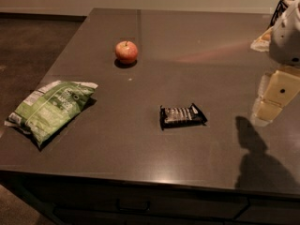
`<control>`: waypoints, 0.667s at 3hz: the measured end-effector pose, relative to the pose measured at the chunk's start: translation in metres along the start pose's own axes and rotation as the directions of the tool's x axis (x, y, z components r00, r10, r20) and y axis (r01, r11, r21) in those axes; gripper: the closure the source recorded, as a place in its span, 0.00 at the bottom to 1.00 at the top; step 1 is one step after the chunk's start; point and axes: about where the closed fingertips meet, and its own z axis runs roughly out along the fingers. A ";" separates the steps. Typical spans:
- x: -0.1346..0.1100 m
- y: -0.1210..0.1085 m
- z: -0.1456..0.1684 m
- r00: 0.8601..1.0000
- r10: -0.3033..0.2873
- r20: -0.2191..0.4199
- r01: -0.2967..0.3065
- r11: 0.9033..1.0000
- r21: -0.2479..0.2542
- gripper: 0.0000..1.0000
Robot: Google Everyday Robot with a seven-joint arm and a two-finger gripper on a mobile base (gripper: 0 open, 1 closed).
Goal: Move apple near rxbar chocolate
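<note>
The apple (126, 51) is small, round and red-orange with a short stem. It stands on the dark table (197, 46) at the far left of centre. The rxbar chocolate (182, 116), a flat black wrapper with white lettering, lies near the middle of the table, to the right of the apple and nearer to me. My gripper (269, 108) hangs at the right edge of the view above the table, well to the right of the bar and far from the apple. It holds nothing that I can see.
A green chip bag (49, 108) lies near the table's left edge. A dark wire basket (280, 8) sits at the far right corner. The table's front edge, with a drawer handle (133, 205) below it, runs along the bottom.
</note>
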 end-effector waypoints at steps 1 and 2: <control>-0.031 -0.019 0.026 0.998 0.027 0.057 -0.026 1.000 -0.016 0.00; -0.070 -0.043 0.060 0.989 0.075 0.124 -0.073 0.997 -0.023 0.00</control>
